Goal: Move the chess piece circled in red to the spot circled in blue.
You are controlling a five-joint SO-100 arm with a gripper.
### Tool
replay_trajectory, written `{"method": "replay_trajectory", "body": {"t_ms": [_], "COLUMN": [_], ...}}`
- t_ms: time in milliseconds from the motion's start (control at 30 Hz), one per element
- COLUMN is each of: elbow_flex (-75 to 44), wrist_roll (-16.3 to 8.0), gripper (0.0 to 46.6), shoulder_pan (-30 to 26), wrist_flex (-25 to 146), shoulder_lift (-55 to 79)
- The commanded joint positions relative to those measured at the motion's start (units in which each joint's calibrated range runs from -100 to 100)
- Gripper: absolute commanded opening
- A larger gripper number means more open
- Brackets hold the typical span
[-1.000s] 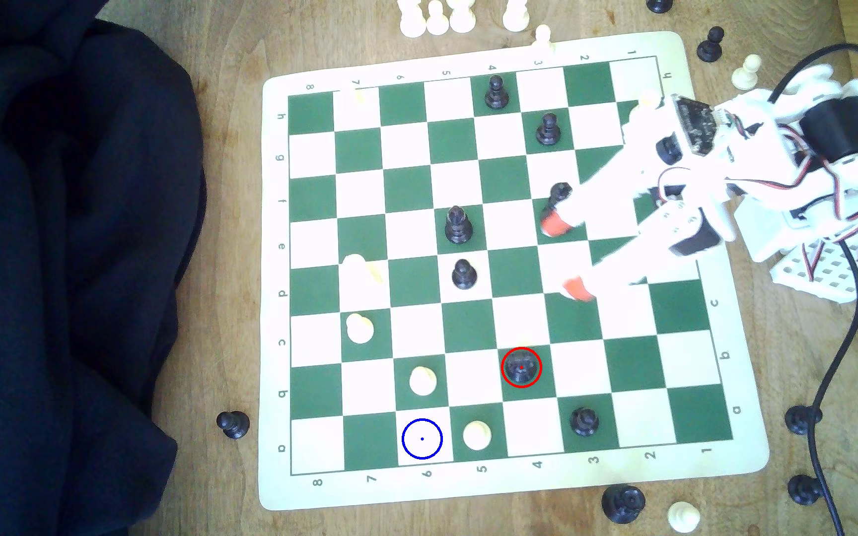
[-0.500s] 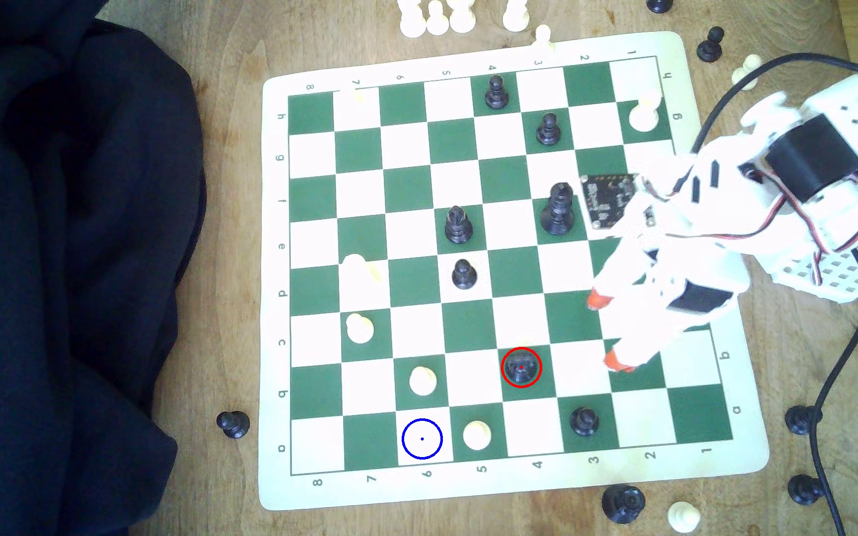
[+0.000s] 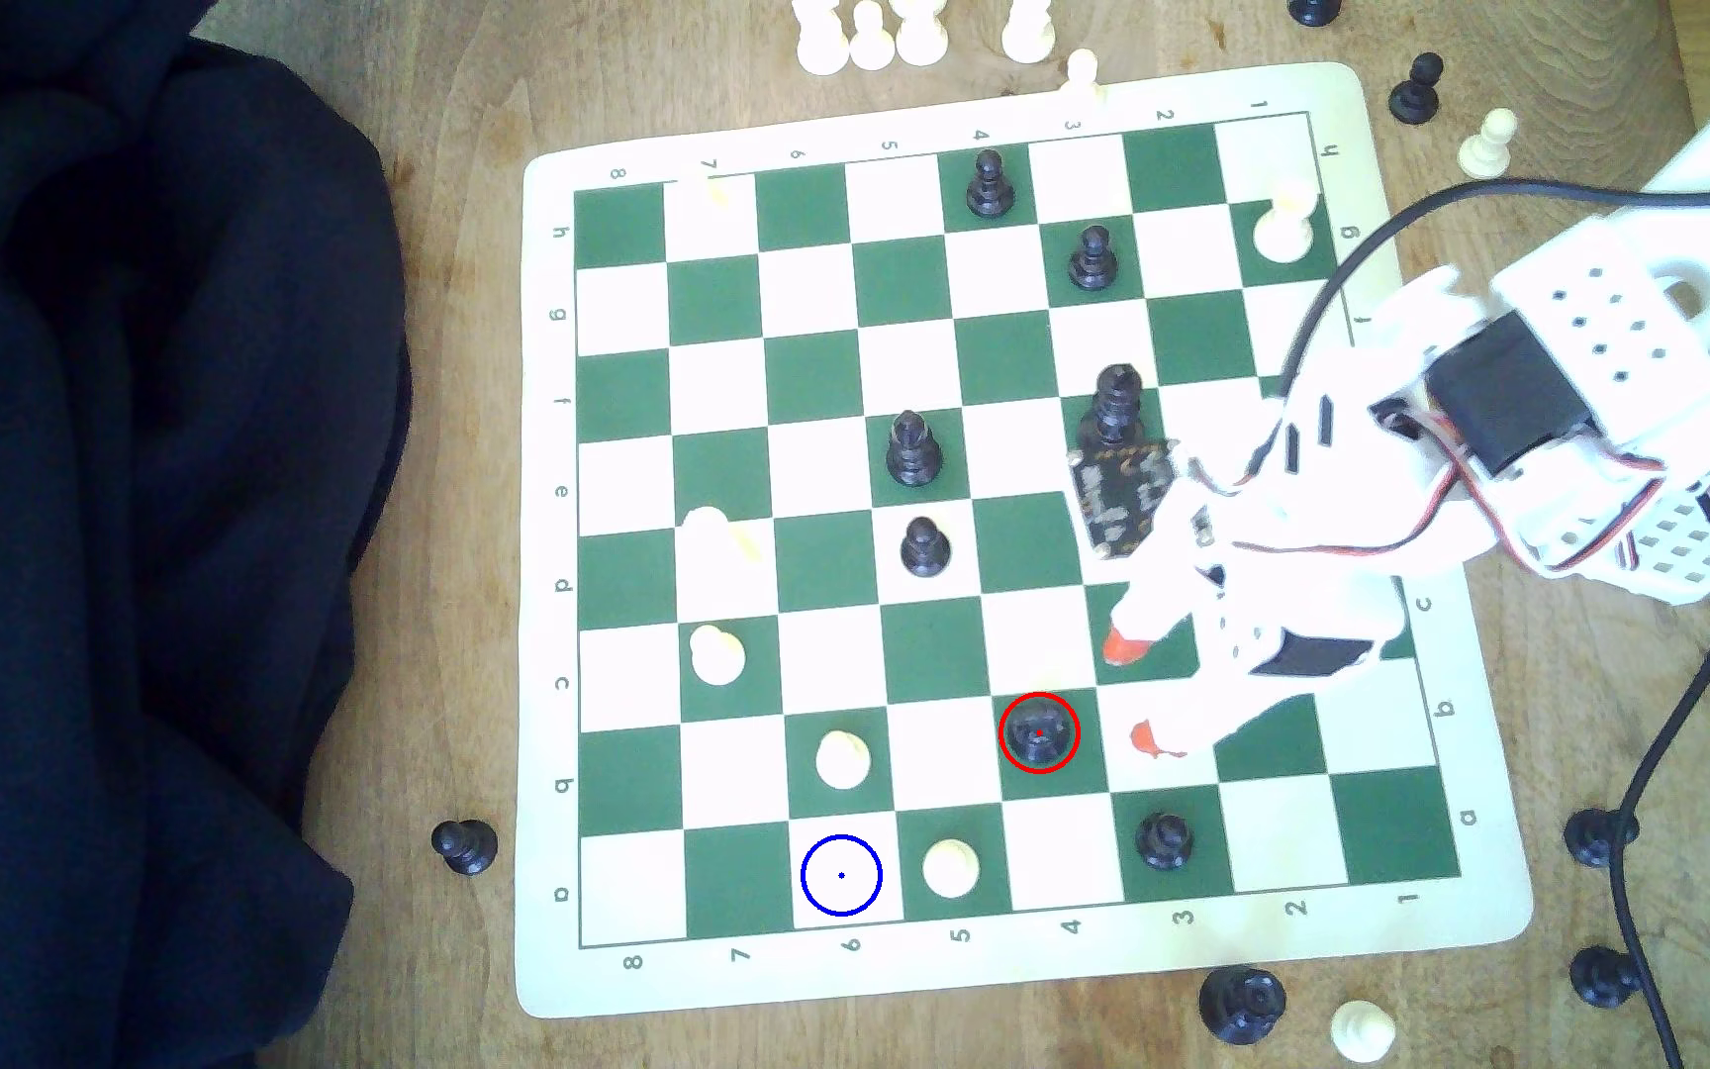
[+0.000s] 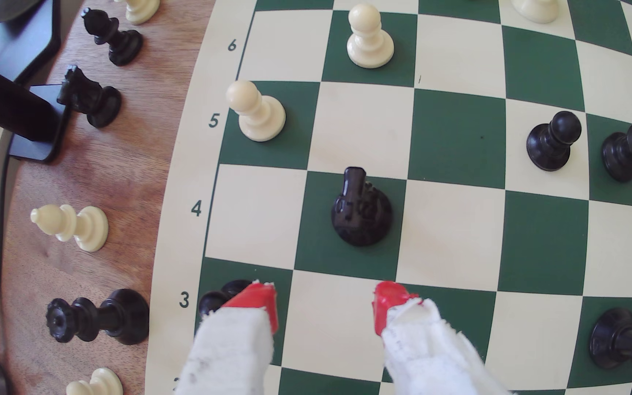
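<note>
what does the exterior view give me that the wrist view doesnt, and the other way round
Exterior view alone: the red ring drawn around the chess piece, the blue-ringed spot, and the dark cloth at that view's left.
Wrist view alone: the chess piece's lumpy, knight-like shape seen up close, plus the white padding behind the red fingertips.
Both: the gripper open, short of the piece and not touching it, and the green and white board.

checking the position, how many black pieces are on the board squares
7 in the exterior view: two pawns at top and, three mid-board, the chess piece, one bottom row. The arm may hide more.
</note>
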Motion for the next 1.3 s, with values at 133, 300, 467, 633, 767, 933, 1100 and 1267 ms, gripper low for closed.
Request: {"method": "replay_trajectory", "body": {"t_ms": [133, 300, 467, 633, 767, 933, 1100, 1267], "elbow_flex": [-8.5, -9.8, -11.4, -12.7, -13.9, -15.0, -15.0, -15.2], "wrist_roll": [1.4, 1.9, 2.0, 2.4, 2.4, 2.7, 3.1, 3.3], "gripper": [13.6, 13.1, 12.5, 12.3, 11.2, 11.1, 9.6, 3.5], "shoulder_pan": [1.9, 1.9, 1.6, 0.9, 0.3, 0.3, 0.7, 0.7], "wrist_flex": [-6.3, -8.0, -9.2, -9.5, -10.9, -12.1, -13.3, -14.2], "shoulder_lift": [8.6, 12.7, 15.9, 18.5, 20.4, 22.7, 23.9, 24.8]}}
